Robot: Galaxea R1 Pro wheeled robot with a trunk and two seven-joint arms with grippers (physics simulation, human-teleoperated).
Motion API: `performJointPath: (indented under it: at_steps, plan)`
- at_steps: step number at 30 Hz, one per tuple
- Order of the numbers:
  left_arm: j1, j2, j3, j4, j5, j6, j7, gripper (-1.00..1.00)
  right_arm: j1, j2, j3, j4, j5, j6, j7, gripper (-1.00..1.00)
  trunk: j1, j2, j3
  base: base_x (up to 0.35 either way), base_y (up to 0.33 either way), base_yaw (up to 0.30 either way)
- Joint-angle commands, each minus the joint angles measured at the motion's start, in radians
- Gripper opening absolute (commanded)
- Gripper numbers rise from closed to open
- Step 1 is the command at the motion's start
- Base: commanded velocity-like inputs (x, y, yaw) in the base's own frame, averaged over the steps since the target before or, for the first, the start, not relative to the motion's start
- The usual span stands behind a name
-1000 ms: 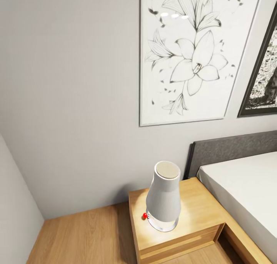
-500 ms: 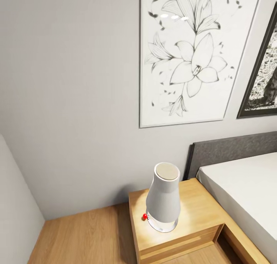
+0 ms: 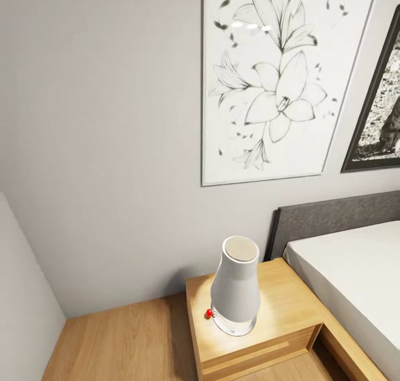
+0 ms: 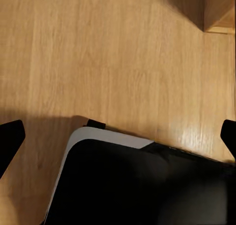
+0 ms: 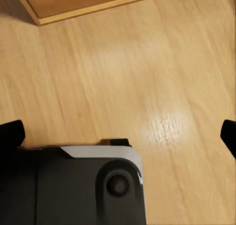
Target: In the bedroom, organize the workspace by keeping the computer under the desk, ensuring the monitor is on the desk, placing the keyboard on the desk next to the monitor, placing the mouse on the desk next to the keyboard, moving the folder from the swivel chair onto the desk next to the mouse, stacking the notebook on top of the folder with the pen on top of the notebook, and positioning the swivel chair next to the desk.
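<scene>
The head view looks at a corner of the bedroom. A white lamp [image 3: 235, 285] stands on a low wooden nightstand [image 3: 289, 308], close to its front edge. The bed [image 3: 355, 270] touches the nightstand on one side, and a big flower picture [image 3: 272, 80] hangs on the grey wall above. None of the task's things can be seen here, so which way the desk lies, and which arm is nearer to it, cannot be told. The robot will likely have to turn away from this corner (open floor lies beside the nightstand, toward the side wall).

In the left wrist view, the left gripper [image 4: 118, 136] is spread wide and holds nothing, hanging over the wooden floor [image 4: 113, 57].

In the right wrist view, the right gripper [image 5: 118, 134] is also wide open and empty above the floor.
</scene>
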Motion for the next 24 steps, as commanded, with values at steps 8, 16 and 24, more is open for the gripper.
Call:
performJointPath:
  at_steps: [8, 16, 24]
  plan:
    - [0.000, -0.042, -0.012, -0.058, 0.004, -0.066, 0.000, 1.00, 0.000, -0.002, -0.001, -0.079, 0.002, -0.029, -0.007, 1.00, -0.031, 0.055, 0.024, 0.000, 0.000, 0.000]
    - [0.000, -0.058, -0.016, -0.129, 0.007, -0.079, 0.000, 1.00, 0.000, -0.004, -0.003, -0.102, 0.000, -0.100, -0.007, 1.00, -0.061, 0.111, 0.049, 0.000, 0.000, 0.000]
    - [0.000, -0.050, -0.014, -0.140, 0.009, -0.080, 0.000, 1.00, 0.000, -0.008, -0.005, -0.100, -0.002, -0.111, -0.007, 1.00, -0.061, 0.111, 0.049, 0.000, 0.000, 0.000]
